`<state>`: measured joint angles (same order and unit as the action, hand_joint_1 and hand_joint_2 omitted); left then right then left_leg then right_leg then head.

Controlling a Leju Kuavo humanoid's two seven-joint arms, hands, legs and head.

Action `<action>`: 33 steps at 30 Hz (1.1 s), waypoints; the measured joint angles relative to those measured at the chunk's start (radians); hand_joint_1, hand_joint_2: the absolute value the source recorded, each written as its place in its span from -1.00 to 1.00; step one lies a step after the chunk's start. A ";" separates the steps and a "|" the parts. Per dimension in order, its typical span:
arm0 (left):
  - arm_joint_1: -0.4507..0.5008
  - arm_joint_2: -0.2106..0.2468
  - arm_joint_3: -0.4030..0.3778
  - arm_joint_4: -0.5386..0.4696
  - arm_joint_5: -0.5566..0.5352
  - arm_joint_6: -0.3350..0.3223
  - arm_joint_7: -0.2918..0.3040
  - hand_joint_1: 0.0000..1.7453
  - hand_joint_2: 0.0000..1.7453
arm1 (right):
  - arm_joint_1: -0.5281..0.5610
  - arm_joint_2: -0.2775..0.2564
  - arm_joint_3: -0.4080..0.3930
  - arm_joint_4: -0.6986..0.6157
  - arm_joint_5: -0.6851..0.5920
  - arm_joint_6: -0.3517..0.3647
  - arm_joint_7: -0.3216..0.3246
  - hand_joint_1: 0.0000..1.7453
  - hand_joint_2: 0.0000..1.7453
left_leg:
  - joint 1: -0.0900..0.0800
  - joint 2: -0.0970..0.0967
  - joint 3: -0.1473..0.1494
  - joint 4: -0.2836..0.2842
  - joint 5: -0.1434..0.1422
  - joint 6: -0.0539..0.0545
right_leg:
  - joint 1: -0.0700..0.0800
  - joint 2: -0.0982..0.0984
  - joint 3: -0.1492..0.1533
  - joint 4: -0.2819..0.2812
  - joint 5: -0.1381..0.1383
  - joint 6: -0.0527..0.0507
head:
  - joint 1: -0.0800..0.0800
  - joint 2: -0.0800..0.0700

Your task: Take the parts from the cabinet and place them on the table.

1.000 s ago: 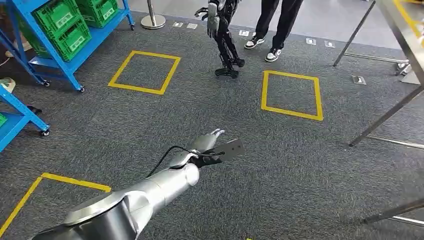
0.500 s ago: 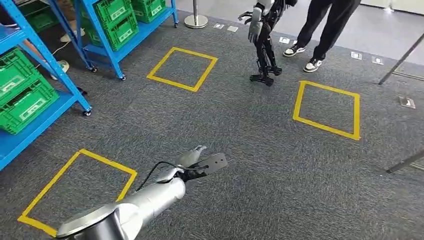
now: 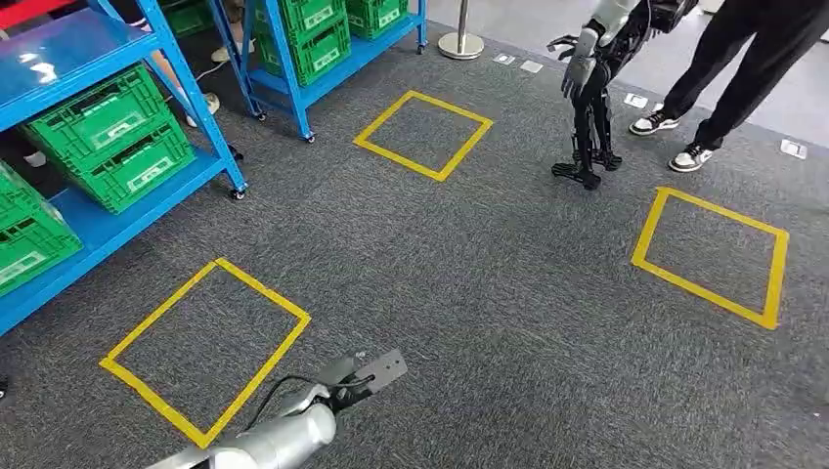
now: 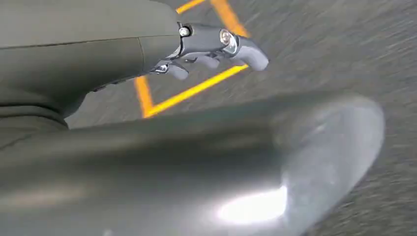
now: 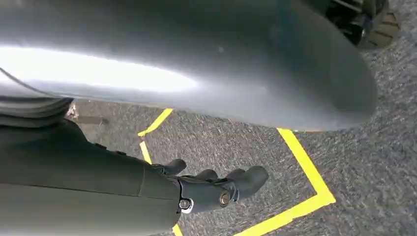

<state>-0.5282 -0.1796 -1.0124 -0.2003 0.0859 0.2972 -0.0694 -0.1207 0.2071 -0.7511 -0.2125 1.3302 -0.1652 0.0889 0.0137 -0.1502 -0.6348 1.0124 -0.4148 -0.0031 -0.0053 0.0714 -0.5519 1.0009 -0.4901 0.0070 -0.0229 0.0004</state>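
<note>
The blue cabinet rack (image 3: 109, 231) stands at the left, with green crates (image 3: 115, 137) on its shelves; whatever lies inside them is hidden. My left hand (image 3: 335, 375) hangs low over the grey carpet, well short of the rack. In the left wrist view the left hand (image 4: 212, 48) has its fingers apart and holds nothing. My right hand (image 5: 216, 186) hangs over the carpet beside a yellow floor line, fingers apart and empty.
A second blue rack (image 3: 293, 73) with green crates (image 3: 315, 37) stands farther back. Yellow taped squares (image 3: 205, 347) mark the carpet. Another small robot (image 3: 591, 93) and a person's legs (image 3: 743, 68) are at the far right, a post base (image 3: 461, 44) behind.
The camera has swung left: the whole scene slid right, the racks came further in, and the table legs left the picture. My left arm sits lower in view.
</note>
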 joint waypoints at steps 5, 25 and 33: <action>0.087 0.043 0.046 0.010 0.051 0.019 0.017 -1.00 -1.00 | 0.018 -0.001 -0.011 0.000 -0.006 -0.016 0.003 -1.00 -1.00 | -0.009 0.134 -0.095 0.214 -0.139 -0.020 | -0.005 -0.076 0.003 -0.023 0.017 -0.021 | -0.018 0.000; 0.243 0.073 0.142 0.023 0.112 0.027 0.044 -1.00 -1.00 | 0.025 -0.015 -0.050 0.000 -0.031 -0.066 -0.015 -1.00 -1.00 | -0.004 0.068 0.037 0.009 -0.043 0.032 | -0.013 -0.064 -0.057 0.162 -0.060 0.027 | -0.010 0.000; 0.265 0.083 0.152 0.029 0.118 0.033 0.065 -1.00 -1.00 | 0.019 -0.015 -0.054 0.000 -0.032 -0.053 -0.010 -1.00 -1.00 | -0.005 0.061 0.004 0.029 -0.050 -0.019 | -0.019 -0.037 0.015 -0.010 -0.008 -0.018 | -0.014 0.000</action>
<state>-0.2636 -0.0969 -0.8606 -0.1713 0.2037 0.3304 -0.0045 -0.1012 0.1923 -0.8049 -0.2125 1.2985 -0.2178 0.0786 0.0082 -0.0888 -0.6310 1.0419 -0.4646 -0.0222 -0.0240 0.0341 -0.5371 0.9912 -0.4985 -0.0106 -0.0367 0.0004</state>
